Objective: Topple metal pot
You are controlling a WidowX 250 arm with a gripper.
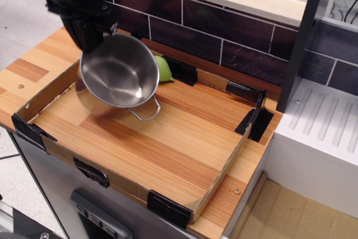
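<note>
The metal pot (pixel 118 72) is shiny steel with a wire loop handle at its lower rim. It is tilted steeply, its open mouth facing up and to the right, its base off the wooden tray floor. My black gripper (pixel 89 34) is at the pot's upper left rim and seems shut on that rim. The fingertips are hard to make out against the pot. A green fruit-like object (pixel 164 68) peeks out just behind the pot's right edge.
The pot is in a shallow cardboard-walled tray (pixel 224 169) on a wooden counter. A dark tiled wall (pixel 224 29) runs behind. A white appliance (pixel 319 132) stands at the right, past a dark post (pixel 299 43).
</note>
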